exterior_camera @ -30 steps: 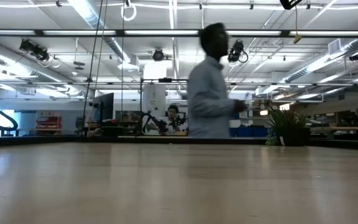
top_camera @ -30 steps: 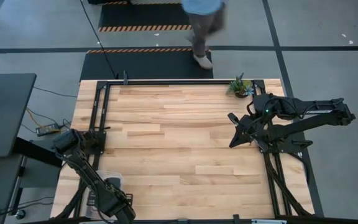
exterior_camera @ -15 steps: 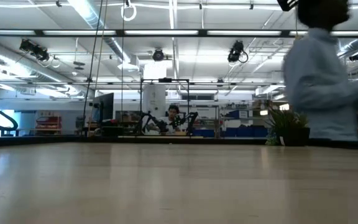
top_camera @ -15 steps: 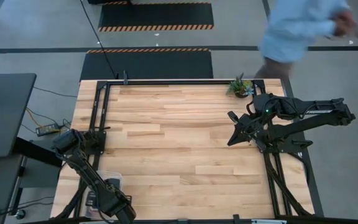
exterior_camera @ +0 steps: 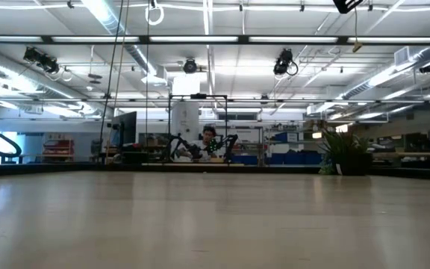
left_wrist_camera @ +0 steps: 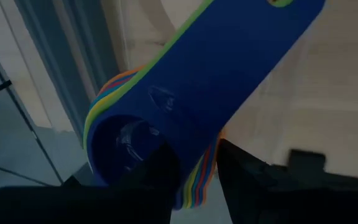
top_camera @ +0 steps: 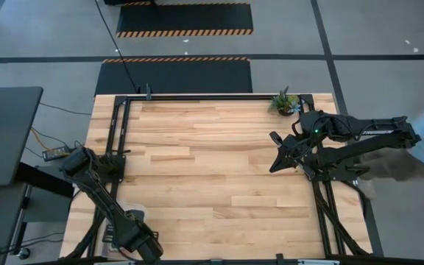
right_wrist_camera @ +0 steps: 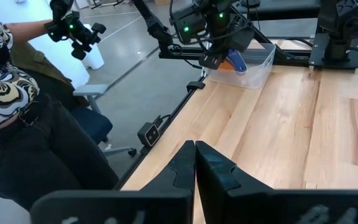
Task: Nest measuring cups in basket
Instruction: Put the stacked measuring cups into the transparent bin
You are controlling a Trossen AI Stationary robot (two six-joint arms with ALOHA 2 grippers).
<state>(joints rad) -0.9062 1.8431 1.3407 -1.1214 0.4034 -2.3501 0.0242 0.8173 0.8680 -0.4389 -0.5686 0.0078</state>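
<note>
Your wooden surface [top_camera: 212,169] is bare mid-span. The left gripper [left_wrist_camera: 194,177] grasps the stacked measuring cups [left_wrist_camera: 185,106] over the basket [right_wrist_camera: 253,65] at its near-left corner; releasing off-centre could spill them. The right gripper [right_wrist_camera: 195,163], clenched, idles.

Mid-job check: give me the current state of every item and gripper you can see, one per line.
measuring cups: nested in one stack, dark blue on top, at the basket.
basket: upright at the table's near left corner, stack inside its walls.
left gripper: over the basket at the stack; grip unclear.
right gripper: shut, empty, above the table's right side.
potted plant: upright at the far edge.
</note>
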